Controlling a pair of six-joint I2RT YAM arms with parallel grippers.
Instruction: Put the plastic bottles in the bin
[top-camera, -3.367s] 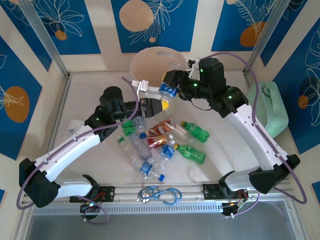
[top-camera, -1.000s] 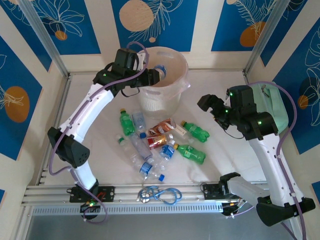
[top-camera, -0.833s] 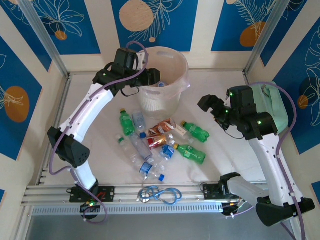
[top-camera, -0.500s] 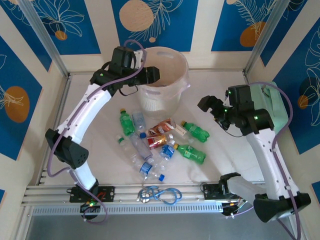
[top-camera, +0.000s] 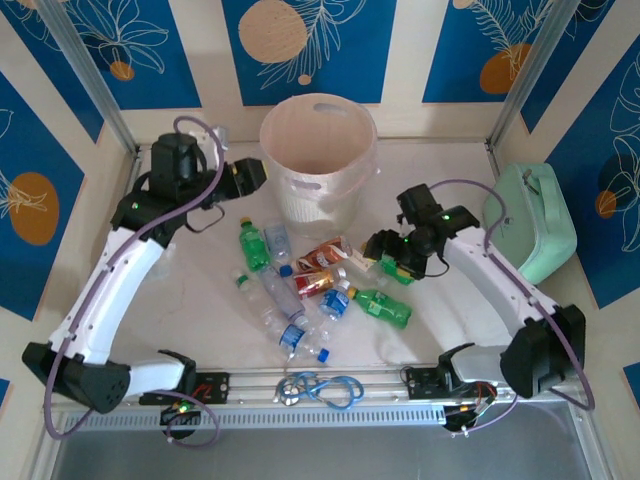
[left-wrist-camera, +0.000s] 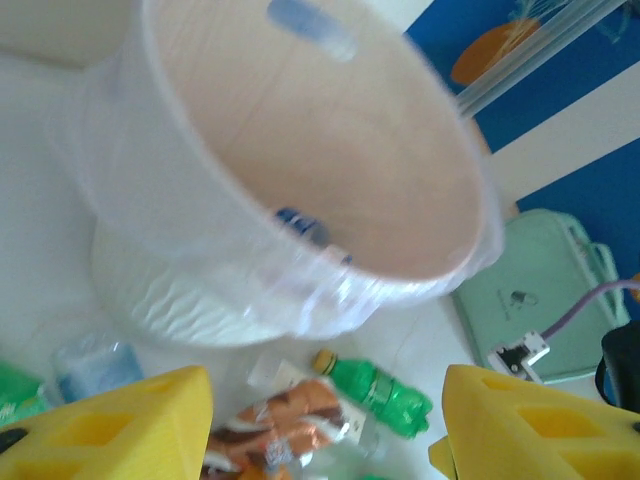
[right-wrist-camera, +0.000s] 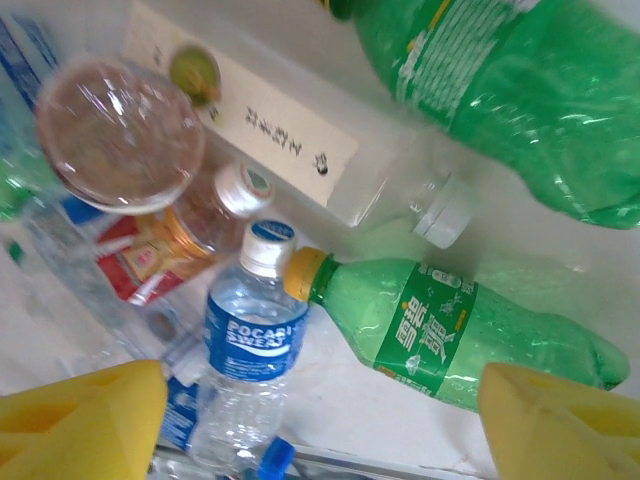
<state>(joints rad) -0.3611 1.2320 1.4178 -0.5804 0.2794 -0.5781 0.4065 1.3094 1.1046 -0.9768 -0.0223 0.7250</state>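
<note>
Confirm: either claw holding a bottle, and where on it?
Nothing held. Left claw open beside the bin; right claw open over a green bottle.

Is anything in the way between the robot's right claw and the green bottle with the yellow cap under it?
Nothing visible is. The right gripper hangs open right over the green bottle, which lies uncovered. A clear bottle with a blue label lies close beside its cap, so a finger might bump it.
</note>
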